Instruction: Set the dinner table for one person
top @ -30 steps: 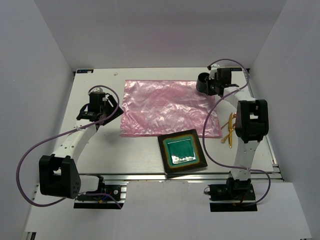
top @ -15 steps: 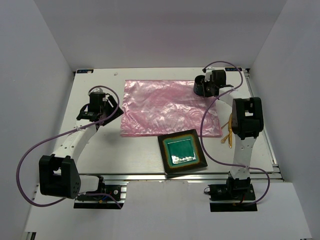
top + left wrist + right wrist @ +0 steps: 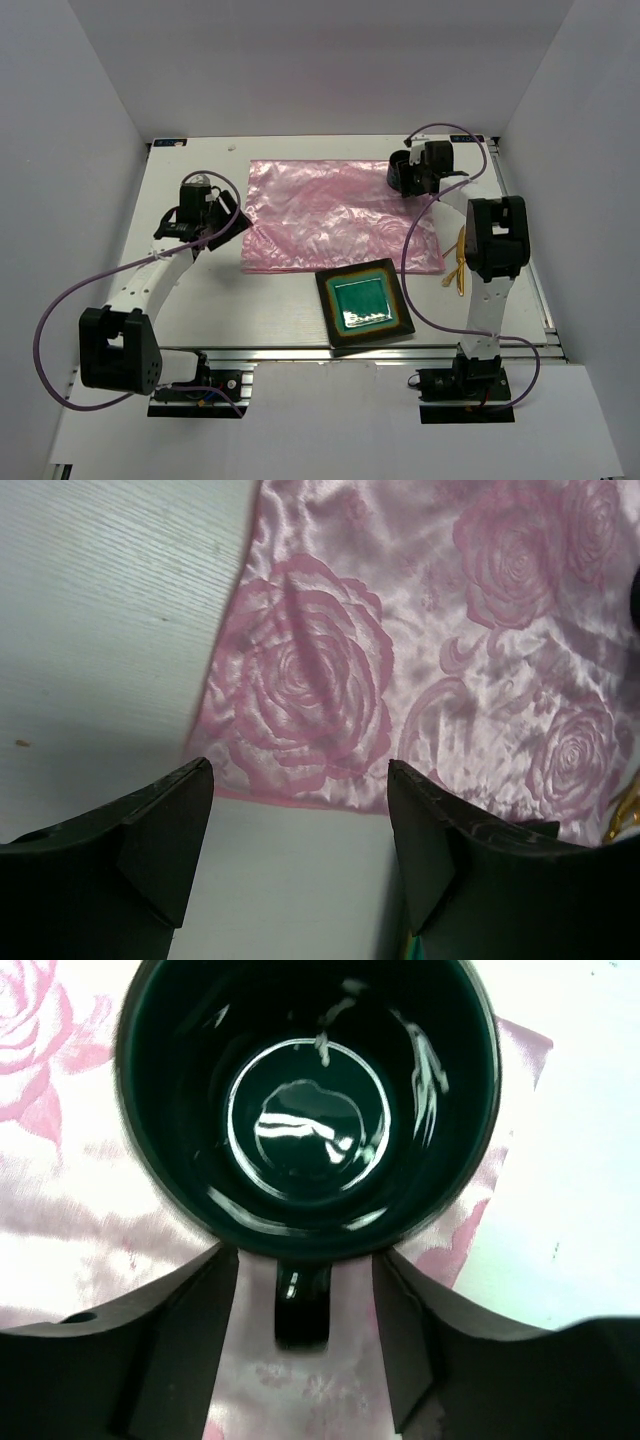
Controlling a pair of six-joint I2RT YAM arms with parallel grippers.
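1. Right claw (image 3: 302,1260) is spread, and there's the dark mug (image 3: 305,1100) right ahead. Its handle sits between my fingers with a gap on each side.
2. The mug stands upright on the far right corner of the pink mat (image 3: 330,215).
3. Over to my left claw (image 3: 300,780): gaping wide, just beside the mat's left edge.
4. The white bench (image 3: 250,300) lies under it all. A square green plate (image 3: 365,305) sits at the mat's near edge, with gold cutlery (image 3: 460,262) to the mat's right.
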